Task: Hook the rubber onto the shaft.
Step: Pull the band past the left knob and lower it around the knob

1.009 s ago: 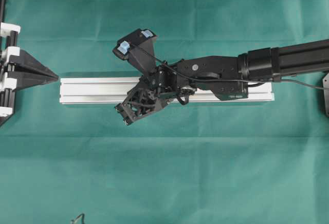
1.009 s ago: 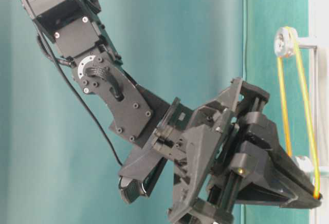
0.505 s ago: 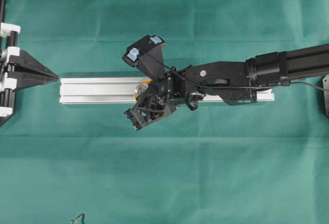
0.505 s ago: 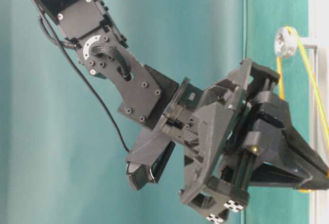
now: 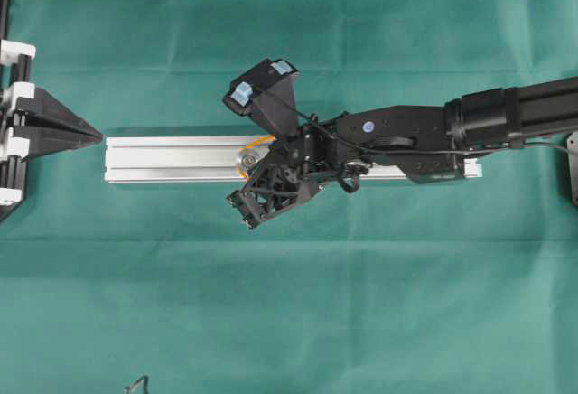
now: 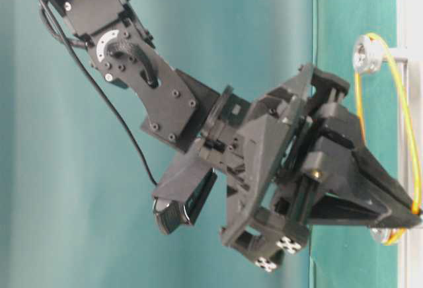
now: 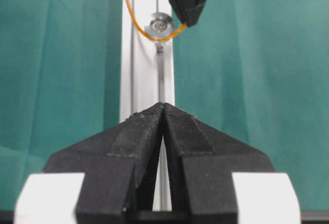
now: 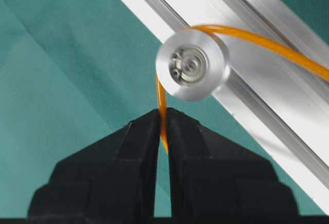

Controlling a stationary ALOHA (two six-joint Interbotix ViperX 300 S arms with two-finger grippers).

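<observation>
two end effectors: left (image 5: 97, 133), right (image 8: 162, 113); one orange rubber (image 8: 162, 106); two pulleys (image 6: 367, 55) (image 6: 382, 235); one rail (image 5: 172, 159).

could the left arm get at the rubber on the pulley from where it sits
Probably yes: the left end effector, shut, faces straight along the rail toward the rubber, with bare rail between. But the right end effector already pinches the rubber there.

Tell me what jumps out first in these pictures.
The orange rubber, pinched in the shut right hand, curves around a round silver pulley on the silver rail mid-table. The black right arm reaches in from the right across the green cloth. The left hand sits shut at the rail's left end, apart from it.
</observation>
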